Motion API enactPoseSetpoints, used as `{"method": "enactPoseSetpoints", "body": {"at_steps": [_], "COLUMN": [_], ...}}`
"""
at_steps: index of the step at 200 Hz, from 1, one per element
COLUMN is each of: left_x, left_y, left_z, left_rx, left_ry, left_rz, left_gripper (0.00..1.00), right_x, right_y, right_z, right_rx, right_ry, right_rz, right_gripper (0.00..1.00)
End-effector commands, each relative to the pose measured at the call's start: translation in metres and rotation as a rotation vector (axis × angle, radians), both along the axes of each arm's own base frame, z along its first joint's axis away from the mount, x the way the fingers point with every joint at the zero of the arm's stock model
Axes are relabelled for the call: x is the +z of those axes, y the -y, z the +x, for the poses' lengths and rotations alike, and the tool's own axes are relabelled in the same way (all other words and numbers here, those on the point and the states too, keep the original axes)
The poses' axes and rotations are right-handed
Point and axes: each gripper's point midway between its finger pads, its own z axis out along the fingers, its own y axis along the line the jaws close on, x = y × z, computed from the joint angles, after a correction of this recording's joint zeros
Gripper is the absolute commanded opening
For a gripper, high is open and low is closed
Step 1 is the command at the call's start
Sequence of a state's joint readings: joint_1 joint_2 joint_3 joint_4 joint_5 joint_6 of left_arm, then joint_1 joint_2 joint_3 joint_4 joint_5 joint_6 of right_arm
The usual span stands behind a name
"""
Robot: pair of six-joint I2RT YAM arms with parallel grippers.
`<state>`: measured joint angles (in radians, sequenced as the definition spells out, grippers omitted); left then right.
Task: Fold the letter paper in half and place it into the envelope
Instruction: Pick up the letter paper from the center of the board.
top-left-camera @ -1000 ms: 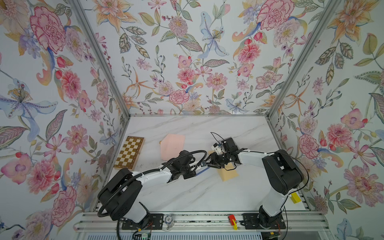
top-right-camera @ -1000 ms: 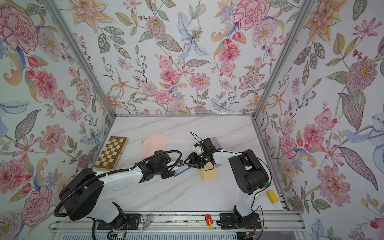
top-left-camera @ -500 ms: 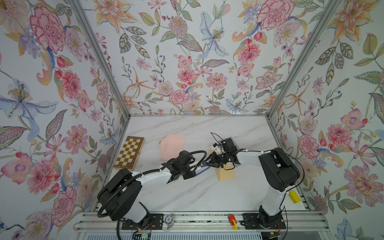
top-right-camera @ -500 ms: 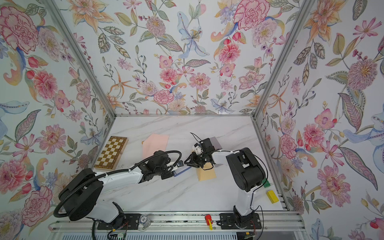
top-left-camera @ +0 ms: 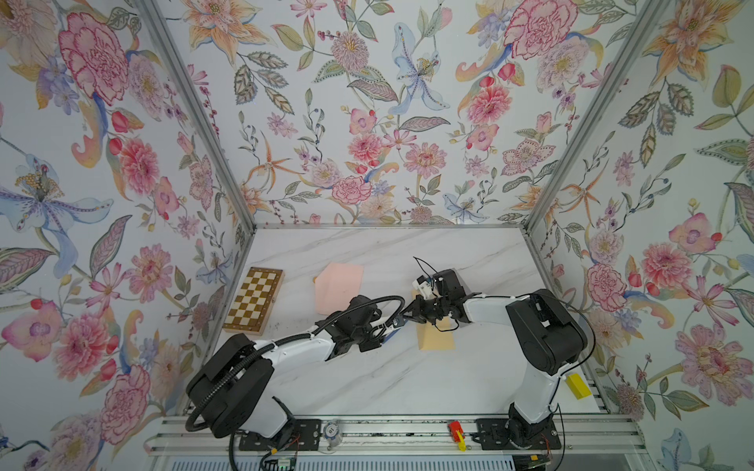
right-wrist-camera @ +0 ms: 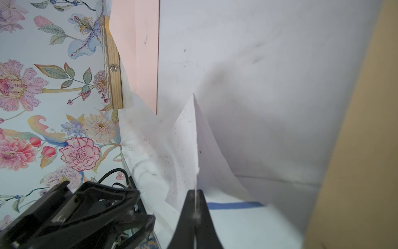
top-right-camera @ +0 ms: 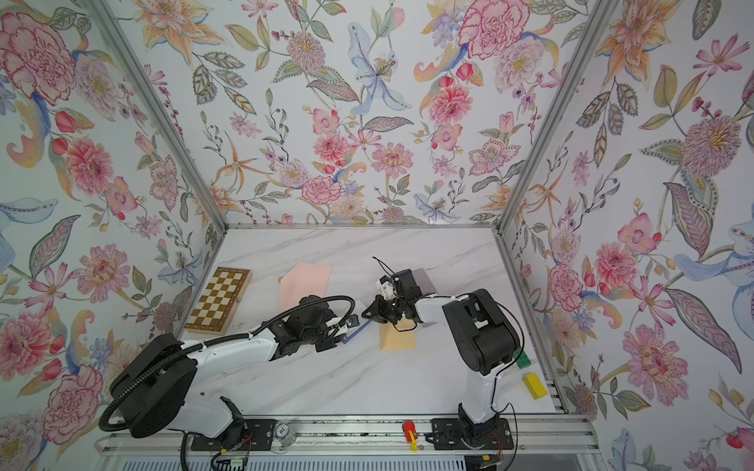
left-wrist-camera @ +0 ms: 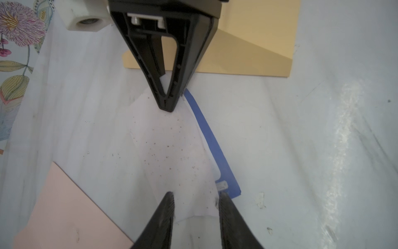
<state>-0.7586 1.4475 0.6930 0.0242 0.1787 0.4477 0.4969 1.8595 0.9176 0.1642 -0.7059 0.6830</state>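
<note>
1. R gripper (right-wrist-camera: 195, 191): clenched on the letter paper (left-wrist-camera: 172, 146). In the R wrist view the sheet's thin edge runs straight into the closed jaws.
2. L gripper (left-wrist-camera: 196, 195): released, jaws apart. The paper's opposite end lies between and under the fingertips (left-wrist-camera: 169, 200).
3. Paper: white, speckled, bowed up off the table (top-left-camera: 367, 379) between both grippers.
4. Tan envelope (left-wrist-camera: 258, 32): flat, under the R gripper.
5. Blue strip (left-wrist-camera: 211, 140): alongside the paper. It carries a small white tag (left-wrist-camera: 221, 185); text too small to read.
6. Pink sheet (left-wrist-camera: 64, 204): beside the L gripper, apart from it. No brand visible.
</note>
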Motion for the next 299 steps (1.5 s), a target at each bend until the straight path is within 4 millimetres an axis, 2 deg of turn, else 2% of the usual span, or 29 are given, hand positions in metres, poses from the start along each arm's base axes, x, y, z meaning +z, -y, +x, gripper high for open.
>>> {"method": "enactPoseSetpoints", "body": {"at_steps": [1,15,40,60,78,83,94,99,105,133,171,208,242,266,277,299], "left_x": [0.023,0.037,0.057,0.063,0.051,0.047,0.037,0.033,0.016,-0.002,-0.003,-0.013,-0.013,-0.01,-0.009,-0.008], "left_y": [-0.004,-0.01,-0.035,-0.044,-0.039,-0.035,-0.029,-0.026,-0.023,-0.014,-0.015,-0.012,-0.011,-0.01,-0.01,-0.009], "left_z": [0.001,0.007,0.031,0.047,0.053,0.054,0.055,0.054,0.052,0.049,0.047,0.046,0.043,0.039,0.037,0.034], "left_rx": [0.018,0.045,0.138,0.166,0.146,0.131,0.114,0.098,0.087,0.04,0.035,0.023,0.012,-0.005,-0.009,-0.019], "left_ry": [0.033,0.041,-0.025,-0.106,-0.191,-0.221,-0.287,-0.315,-0.38,-0.484,-0.483,-0.55,-0.557,-0.559,-0.564,-0.566], "left_rz": [-0.073,-0.136,-0.314,-0.387,-0.366,-0.361,-0.351,-0.347,-0.323,-0.307,-0.305,-0.288,-0.288,-0.3,-0.304,-0.309], "left_gripper": [0.39,0.4,0.43,0.44,0.45,0.45,0.45,0.45,0.45,0.45,0.46,0.46,0.46,0.41,0.34,0.31], "right_x": [0.006,0.007,0.009,0.013,0.017,0.018,0.022,0.024,0.026,0.032,0.039,0.04,0.04,0.043,0.044,0.046], "right_y": [-0.002,-0.003,-0.006,-0.012,-0.009,-0.016,-0.017,-0.017,-0.017,-0.018,-0.023,-0.029,-0.028,-0.026,-0.025,-0.022], "right_z": [0.004,0.003,-0.006,-0.015,-0.014,-0.022,-0.022,-0.022,-0.023,-0.022,-0.023,-0.021,-0.019,-0.018,-0.017,-0.015], "right_rx": [0.046,0.062,0.119,0.162,0.148,0.17,0.163,0.159,0.155,0.146,0.156,0.165,0.156,0.142,0.135,0.118], "right_ry": [0.18,0.244,0.38,0.503,0.578,0.596,0.631,0.647,0.665,0.723,0.763,0.774,0.78,0.79,0.795,0.806], "right_rz": [-0.036,-0.059,-0.112,-0.152,-0.18,-0.172,-0.168,-0.165,-0.167,-0.16,-0.146,-0.143,-0.152,-0.157,-0.161,-0.169], "right_gripper": [0.0,0.0,0.0,0.0,0.0,0.0,0.0,0.0,0.0,0.0,0.0,0.0,0.0,0.0,0.0,0.0]}}
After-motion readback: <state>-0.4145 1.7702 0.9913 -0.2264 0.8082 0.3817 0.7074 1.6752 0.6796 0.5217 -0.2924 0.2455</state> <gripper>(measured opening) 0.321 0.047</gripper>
